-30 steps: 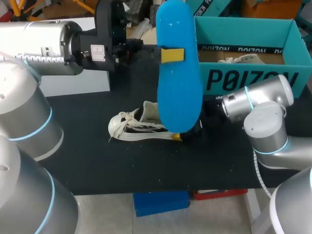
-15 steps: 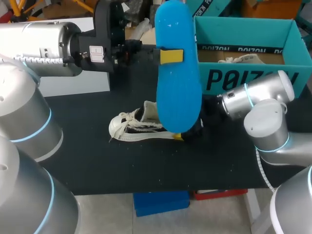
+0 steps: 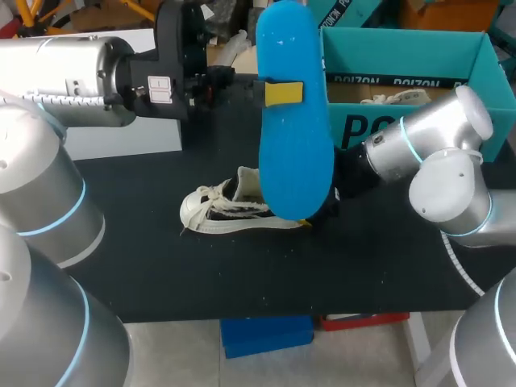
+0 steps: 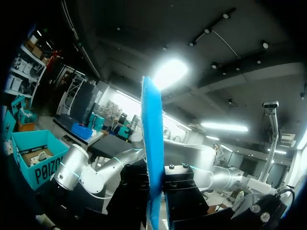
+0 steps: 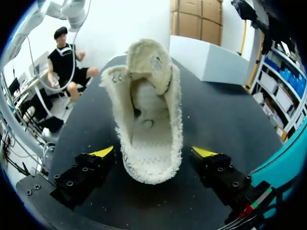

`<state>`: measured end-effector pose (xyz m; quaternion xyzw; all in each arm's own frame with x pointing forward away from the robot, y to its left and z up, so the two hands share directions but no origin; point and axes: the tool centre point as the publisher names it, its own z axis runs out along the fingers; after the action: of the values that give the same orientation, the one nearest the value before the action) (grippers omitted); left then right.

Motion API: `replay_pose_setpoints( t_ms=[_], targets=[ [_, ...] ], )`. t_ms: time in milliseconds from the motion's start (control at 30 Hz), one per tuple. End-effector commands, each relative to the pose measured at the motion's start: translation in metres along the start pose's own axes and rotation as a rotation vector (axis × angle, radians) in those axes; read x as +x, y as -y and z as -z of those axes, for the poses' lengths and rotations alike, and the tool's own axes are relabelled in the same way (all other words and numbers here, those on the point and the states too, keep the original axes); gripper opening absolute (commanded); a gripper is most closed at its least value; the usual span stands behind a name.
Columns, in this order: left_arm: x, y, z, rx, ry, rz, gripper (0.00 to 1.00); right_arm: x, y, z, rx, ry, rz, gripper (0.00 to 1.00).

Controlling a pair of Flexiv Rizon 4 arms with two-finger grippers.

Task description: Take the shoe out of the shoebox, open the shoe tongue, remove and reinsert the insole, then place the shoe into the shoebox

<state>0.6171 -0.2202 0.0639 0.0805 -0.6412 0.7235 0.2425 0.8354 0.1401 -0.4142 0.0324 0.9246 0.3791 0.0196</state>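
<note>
My left gripper (image 3: 285,93) holds a long blue insole (image 3: 295,137) upright, high above the table, shut on its middle. In the left wrist view the insole (image 4: 152,143) stands edge-on between the dark fingers (image 4: 180,191). A cream low-top shoe (image 3: 230,211) lies on the black table (image 3: 242,274), toe pointing left. My right gripper (image 3: 310,219) is at its heel, mostly hidden behind the insole. In the right wrist view the shoe (image 5: 148,124) shows an empty inside and a raised tongue. The right gripper (image 5: 153,152) is open, a fingertip (image 5: 103,152) on either side of the heel, neither touching it.
A teal shoebox (image 3: 419,129) stands open at the back right with a second pale shoe (image 3: 399,98) inside. A white box (image 3: 121,137) sits at the back left, also seen ahead of the shoe (image 5: 211,62).
My right gripper's fingers have spread wider and drawn slightly back to the right from the heel, its arm rising. The left arm and insole have barely moved.
</note>
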Motion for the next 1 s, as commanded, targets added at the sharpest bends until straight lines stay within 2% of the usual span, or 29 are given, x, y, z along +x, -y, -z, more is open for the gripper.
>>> replay_pose_setpoints(
  t_ms=[33, 267, 333, 667, 1000],
  targets=[
    [0.001, -0.001, 0.0, -0.001, 0.003, 0.001, 0.0, 0.002, -0.011, 0.01, 0.283, 0.017, 0.042, 1.0],
    [0.001, -0.001, 0.0, -0.001, 0.003, 0.001, 0.0, -0.001, -0.02, 0.01, 0.465, 0.015, 0.084, 1.0],
    [0.001, -0.001, 0.0, -0.001, 0.003, 0.001, 0.0, -0.003, -0.02, 0.008, 0.552, -0.003, 0.096, 1.0],
    [0.001, -0.001, 0.0, -0.001, 0.003, 0.001, 0.0, -0.003, -0.014, 0.007, 0.699, 0.012, 0.065, 1.0],
    [0.001, -0.001, 0.0, -0.001, 0.003, 0.001, 0.0, 0.001, -0.014, -0.002, 0.763, -0.026, 0.075, 1.0]
  ],
)
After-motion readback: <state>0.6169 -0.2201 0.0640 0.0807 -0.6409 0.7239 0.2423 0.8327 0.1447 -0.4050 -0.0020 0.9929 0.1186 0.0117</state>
